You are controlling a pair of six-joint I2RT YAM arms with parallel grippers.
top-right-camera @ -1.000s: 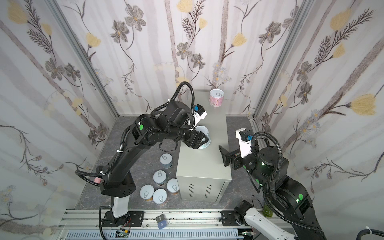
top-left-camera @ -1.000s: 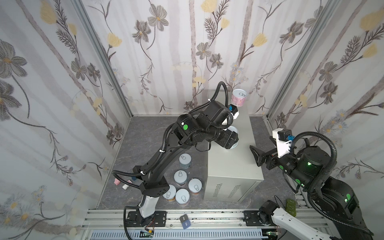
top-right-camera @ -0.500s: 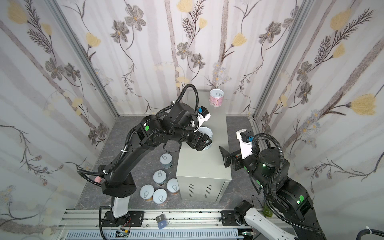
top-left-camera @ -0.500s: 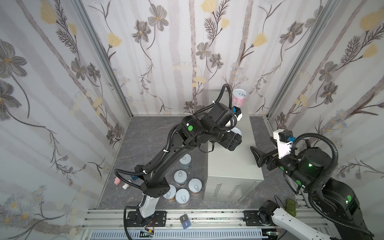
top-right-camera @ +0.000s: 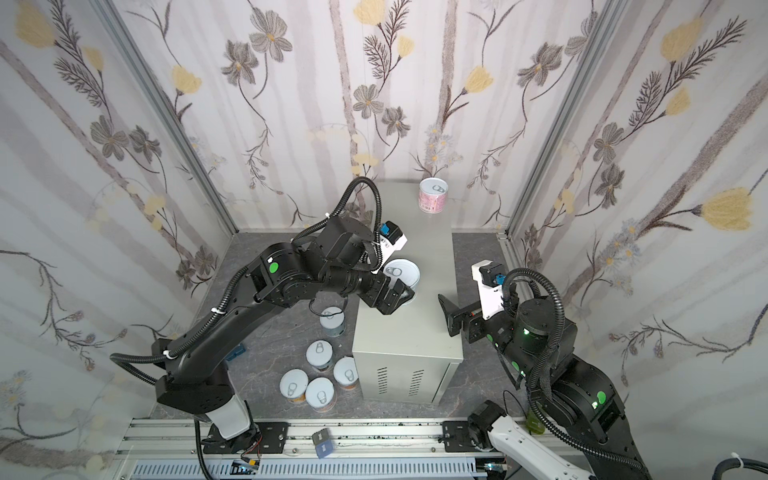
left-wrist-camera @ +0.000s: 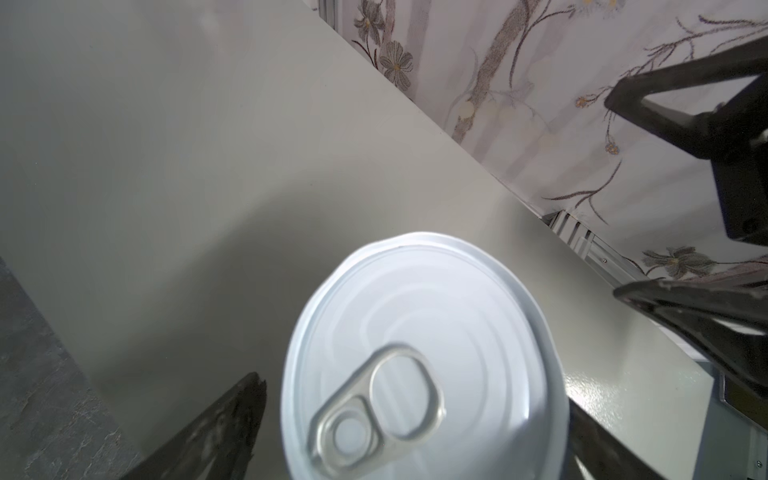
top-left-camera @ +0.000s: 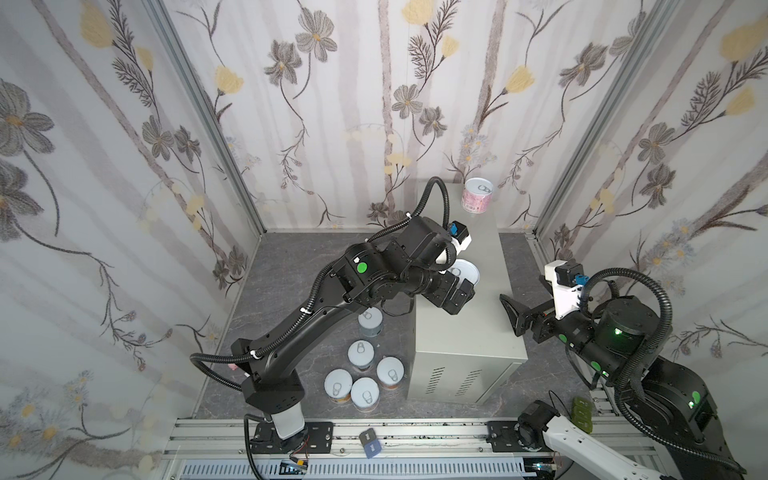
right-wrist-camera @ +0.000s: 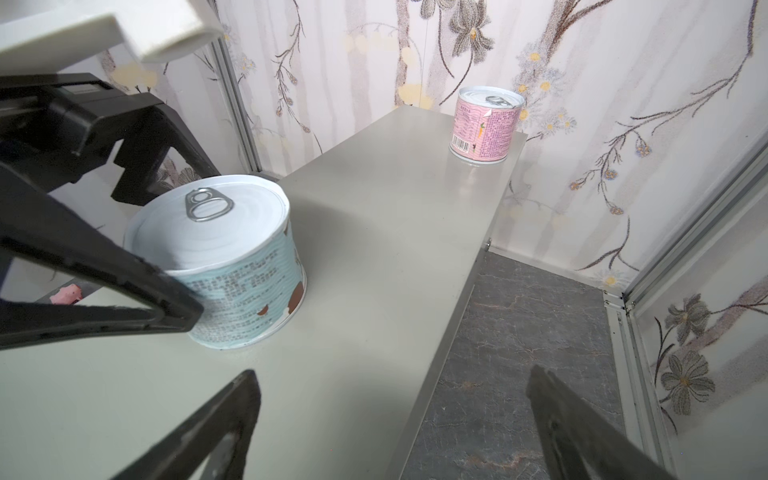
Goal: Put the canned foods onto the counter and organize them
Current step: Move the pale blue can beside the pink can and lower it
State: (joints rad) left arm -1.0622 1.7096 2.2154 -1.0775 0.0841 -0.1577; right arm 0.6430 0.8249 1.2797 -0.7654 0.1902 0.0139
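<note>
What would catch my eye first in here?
The black left gripper hangs open around a light blue can standing on the grey counter. A pink can stands alone at the counter's far end, and five more cans wait on the dark floor beside it.

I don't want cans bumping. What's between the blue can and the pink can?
Only the bare box top between the blue can and pink can, clearest in the right wrist view.
</note>
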